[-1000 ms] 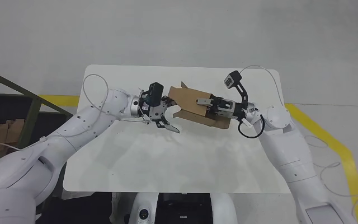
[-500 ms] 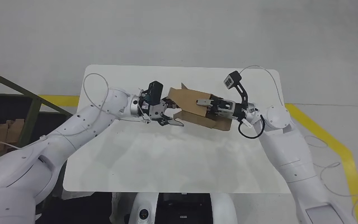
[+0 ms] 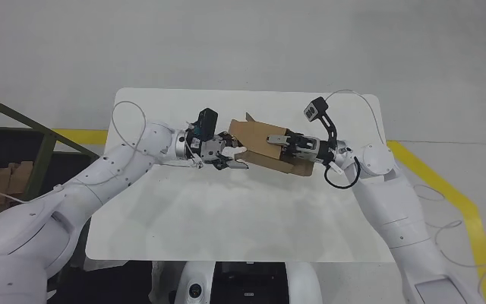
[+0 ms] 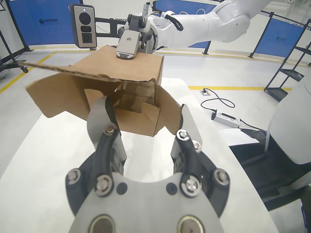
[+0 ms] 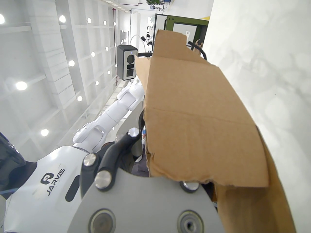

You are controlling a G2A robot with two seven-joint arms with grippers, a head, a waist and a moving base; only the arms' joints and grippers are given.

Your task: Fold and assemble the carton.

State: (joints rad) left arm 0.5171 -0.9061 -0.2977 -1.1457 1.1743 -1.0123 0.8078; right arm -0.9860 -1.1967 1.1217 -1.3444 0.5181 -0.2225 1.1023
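Left wrist view showed the carton (image 4: 121,66) on its side above the table (image 4: 48,146), its long axis running straight away from the left gripper (image 4: 144,120), whose fingers stood apart around an open-end flap, while the right gripper (image 4: 125,56) clamped the far end.

The left gripper (image 3: 232,157) has moved in toward the carton (image 3: 262,149), its jaws now reaching the open end

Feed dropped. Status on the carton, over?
Left gripper at open end of carton, jaws open. Right gripper shut on carton top. Unfolded flaps splay by left jaws.
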